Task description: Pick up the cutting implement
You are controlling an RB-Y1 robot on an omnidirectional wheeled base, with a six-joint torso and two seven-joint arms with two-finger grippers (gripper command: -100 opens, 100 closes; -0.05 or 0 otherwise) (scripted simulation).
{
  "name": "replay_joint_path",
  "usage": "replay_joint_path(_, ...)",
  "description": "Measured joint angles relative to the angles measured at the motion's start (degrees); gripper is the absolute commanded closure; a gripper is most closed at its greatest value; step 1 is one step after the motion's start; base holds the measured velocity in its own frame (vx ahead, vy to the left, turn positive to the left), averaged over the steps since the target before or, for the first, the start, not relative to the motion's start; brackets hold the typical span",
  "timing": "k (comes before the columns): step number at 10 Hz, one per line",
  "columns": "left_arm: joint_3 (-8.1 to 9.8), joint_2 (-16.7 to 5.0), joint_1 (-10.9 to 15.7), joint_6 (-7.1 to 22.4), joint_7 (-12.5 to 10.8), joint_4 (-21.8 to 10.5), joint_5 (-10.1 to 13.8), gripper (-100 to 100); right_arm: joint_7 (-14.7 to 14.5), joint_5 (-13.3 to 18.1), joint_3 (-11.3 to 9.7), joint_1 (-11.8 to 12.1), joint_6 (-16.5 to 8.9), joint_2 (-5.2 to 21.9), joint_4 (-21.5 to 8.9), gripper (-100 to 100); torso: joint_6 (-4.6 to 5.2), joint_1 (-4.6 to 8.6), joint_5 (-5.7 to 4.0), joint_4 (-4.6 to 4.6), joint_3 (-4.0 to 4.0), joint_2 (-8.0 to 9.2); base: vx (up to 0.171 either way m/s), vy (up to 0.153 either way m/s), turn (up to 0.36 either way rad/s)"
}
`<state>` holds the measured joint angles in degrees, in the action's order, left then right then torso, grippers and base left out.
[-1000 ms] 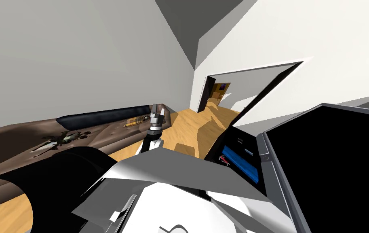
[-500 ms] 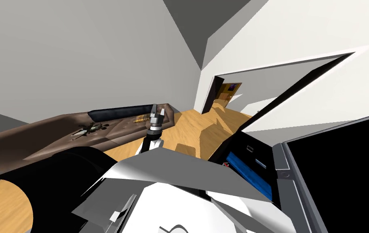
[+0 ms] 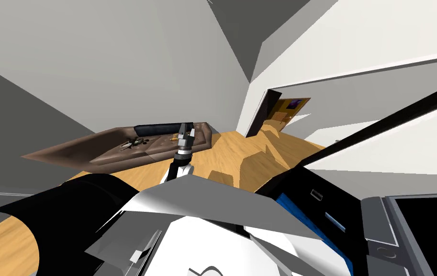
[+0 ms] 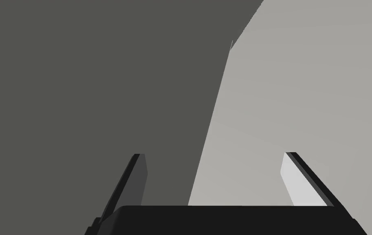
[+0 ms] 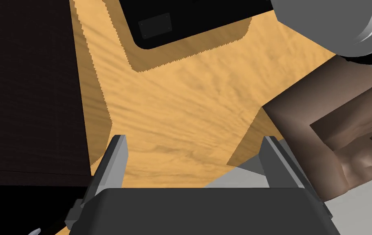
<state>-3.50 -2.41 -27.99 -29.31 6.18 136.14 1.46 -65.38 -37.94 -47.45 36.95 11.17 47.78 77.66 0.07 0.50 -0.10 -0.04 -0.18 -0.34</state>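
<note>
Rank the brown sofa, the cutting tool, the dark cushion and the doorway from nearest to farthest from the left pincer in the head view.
1. Brown sofa, its front edge just ahead of the left pincer.
2. Cutting tool, on the seat to the left, and dark cushion, along the back: too close to call.
3. Doorway, far off to the right.

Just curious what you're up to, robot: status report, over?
Left gripper open, empty; right gripper open, empty. Small dark tool, likely the cutter, lies on brown sofa, untouched. Wood floor between us.
</note>
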Motion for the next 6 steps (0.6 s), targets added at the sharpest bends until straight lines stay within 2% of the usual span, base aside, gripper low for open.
replay_joint_path(2, 0.0, 0.0, 0.0, 0.0, 0.0, 0.0, 0.0, 0, -2.8, -2.2, -1.4, 0.9, -1.2, 2.7, -0.3, -100, 0.02, 0.0, 0.01, 0.0, -0.01, -0.01, 0.014, -0.06, 0.266)
replay_joint_path(4, 0.0, 0.0, 0.0, 0.0, 0.0, 0.0, 0.0, 0, -5.1, -4.0, -4.2, 0.4, -1.0, 3.9, -3.2, -100, 0.03, 0.0, -0.01, 0.0, 0.01, 0.01, 0.006, -0.055, 0.274)
replay_joint_path(5, 0.01, 0.0, 0.0, 0.0, 0.0, 0.0, 0.0, 0, -6.4, -4.6, -4.9, 0.5, -1.1, 4.0, -4.2, -100, 0.07, -0.05, -0.01, 0.0, 0.0, 0.01, 0.008, -0.049, 0.475)
replay_joint_path(6, 0.0, 0.0, 0.0, 0.0, 0.0, 0.0, 0.0, 0, -7.4, -6.0, -6.3, -0.3, -1.9, 5.5, -4.9, -100, -0.02, -0.01, 0.01, 0.0, -0.01, -0.03, 0.011, -0.056, 0.167)
